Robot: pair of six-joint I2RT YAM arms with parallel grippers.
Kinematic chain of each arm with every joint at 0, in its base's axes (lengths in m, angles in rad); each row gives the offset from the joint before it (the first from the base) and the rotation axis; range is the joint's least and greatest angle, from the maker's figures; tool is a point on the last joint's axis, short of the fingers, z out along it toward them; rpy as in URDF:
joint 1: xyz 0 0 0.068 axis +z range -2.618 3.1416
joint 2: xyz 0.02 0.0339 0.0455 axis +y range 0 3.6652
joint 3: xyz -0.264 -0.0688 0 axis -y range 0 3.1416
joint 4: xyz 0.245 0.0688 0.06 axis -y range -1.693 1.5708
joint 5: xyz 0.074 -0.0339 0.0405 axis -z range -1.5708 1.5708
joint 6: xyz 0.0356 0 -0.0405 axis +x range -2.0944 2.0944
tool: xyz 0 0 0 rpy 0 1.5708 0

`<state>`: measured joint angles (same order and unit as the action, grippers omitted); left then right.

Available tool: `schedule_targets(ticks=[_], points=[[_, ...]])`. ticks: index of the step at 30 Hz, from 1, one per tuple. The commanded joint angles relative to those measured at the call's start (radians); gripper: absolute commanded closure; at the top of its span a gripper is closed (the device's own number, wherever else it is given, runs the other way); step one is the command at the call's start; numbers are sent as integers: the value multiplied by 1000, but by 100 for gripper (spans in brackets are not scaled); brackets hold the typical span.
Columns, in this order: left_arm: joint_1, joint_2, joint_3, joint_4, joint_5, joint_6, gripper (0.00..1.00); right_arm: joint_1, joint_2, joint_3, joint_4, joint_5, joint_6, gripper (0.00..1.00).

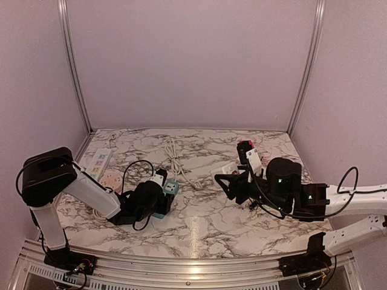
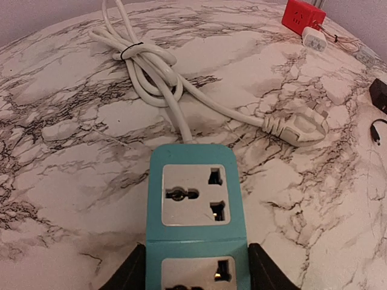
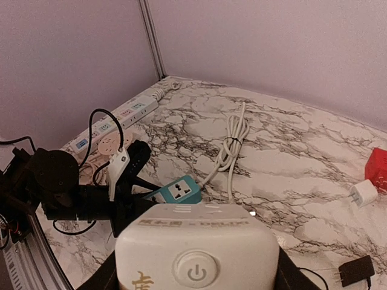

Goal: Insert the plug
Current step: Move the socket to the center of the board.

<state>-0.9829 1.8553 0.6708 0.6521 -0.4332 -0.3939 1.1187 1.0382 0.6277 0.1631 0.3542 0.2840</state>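
A teal socket block (image 2: 195,199) with grey universal sockets lies on the marble table. My left gripper (image 2: 196,277) is shut on its near end, one finger on each side; it also shows in the top view (image 1: 161,203), holding the block (image 1: 171,188). My right gripper (image 3: 196,281) is shut on a white boxy plug unit (image 3: 196,248) with a power button. It holds the unit above the table, right of the teal block (image 3: 178,192). In the top view the right gripper (image 1: 225,179) and the unit (image 1: 227,168) are apart from the block.
The block's white cable (image 2: 151,66) lies coiled behind it and ends in a loose plug (image 2: 297,124). A red cube (image 2: 302,15), a small white charger (image 2: 314,39) and a black adapter (image 3: 354,272) lie at the right. A long white power strip (image 1: 100,160) and a round socket (image 1: 112,179) lie at the left.
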Motion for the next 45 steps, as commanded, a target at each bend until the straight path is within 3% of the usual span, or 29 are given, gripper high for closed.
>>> schedule_targets(ticks=[1,12,23,36,40,45], points=[[-147,2,-67,-191,34,15,52,-1,38,76,13,-34,-9,100],[-374,124,-95,4,82,54,50,0,316,226,-108,-185,3,100],[-393,171,-267,431,68,33,43,0,457,303,-191,-209,31,100],[-411,88,-260,347,29,45,22,0,354,301,-250,-164,77,100],[-424,46,-312,403,-10,32,16,2,364,368,-356,-200,110,100],[-425,-28,-305,321,-37,39,10,12,380,375,-377,-152,62,100]])
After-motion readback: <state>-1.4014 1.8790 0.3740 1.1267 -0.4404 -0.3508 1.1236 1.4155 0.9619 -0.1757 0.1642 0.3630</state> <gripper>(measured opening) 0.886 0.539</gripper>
